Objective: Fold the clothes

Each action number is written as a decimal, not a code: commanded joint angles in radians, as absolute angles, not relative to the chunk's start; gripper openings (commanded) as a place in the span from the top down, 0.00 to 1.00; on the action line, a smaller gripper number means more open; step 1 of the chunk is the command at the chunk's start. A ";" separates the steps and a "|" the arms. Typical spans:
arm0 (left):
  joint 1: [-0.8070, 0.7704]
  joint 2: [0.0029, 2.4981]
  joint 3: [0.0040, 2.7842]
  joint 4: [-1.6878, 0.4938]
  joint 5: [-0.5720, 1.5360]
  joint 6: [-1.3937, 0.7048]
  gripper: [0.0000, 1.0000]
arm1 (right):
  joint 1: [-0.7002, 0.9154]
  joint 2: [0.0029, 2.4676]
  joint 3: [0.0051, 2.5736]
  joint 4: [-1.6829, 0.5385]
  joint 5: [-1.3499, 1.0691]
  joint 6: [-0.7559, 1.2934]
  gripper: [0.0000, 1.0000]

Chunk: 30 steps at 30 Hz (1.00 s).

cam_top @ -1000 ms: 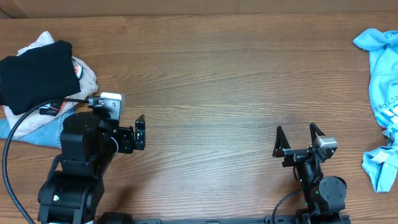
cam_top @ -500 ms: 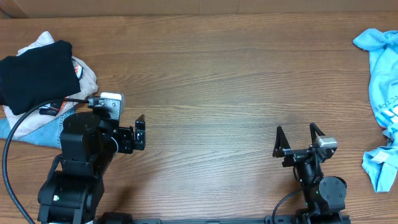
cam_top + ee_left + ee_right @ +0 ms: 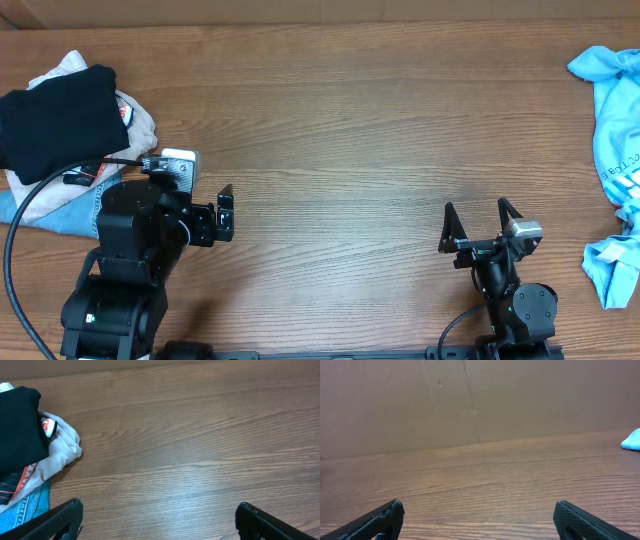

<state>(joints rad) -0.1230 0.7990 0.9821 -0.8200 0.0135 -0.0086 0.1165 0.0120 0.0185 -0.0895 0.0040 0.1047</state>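
Observation:
A plain black shirt (image 3: 55, 115) lies folded on top of a pile of clothes at the table's far left; it also shows at the left edge of the left wrist view (image 3: 17, 425). My left gripper (image 3: 190, 185) is raised just right of and in front of the pile, open and empty (image 3: 160, 510), over bare wood. My right gripper (image 3: 476, 213) is open and empty (image 3: 479, 510) near the front right of the table, far from the shirt.
Under the black shirt lie a white garment with red print (image 3: 140, 120), a black piece with white and red lettering (image 3: 80, 177) and a blue one (image 3: 50, 210). A light blue shirt (image 3: 615, 150) lies crumpled at the right edge. A brown cardboard wall (image 3: 470, 400) stands behind the table.

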 commanded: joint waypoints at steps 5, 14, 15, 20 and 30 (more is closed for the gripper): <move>-0.129 0.799 0.976 -0.819 0.003 -0.026 0.00 | 0.111 0.003 0.008 -0.084 -0.002 0.104 0.00; -0.126 0.769 0.971 -0.844 -0.015 -0.022 0.00 | 0.111 0.003 0.008 -0.084 -0.002 0.104 0.00; -0.124 0.753 0.966 -0.847 -0.016 -0.022 0.00 | 0.111 0.003 0.008 -0.084 -0.002 0.104 0.00; -0.123 0.620 0.862 -0.852 -0.033 -0.022 0.00 | 0.111 0.003 0.008 -0.084 -0.002 0.104 0.00; -0.108 0.268 0.448 -0.521 -0.028 -0.023 0.00 | 0.111 0.003 0.008 -0.084 -0.002 0.104 0.00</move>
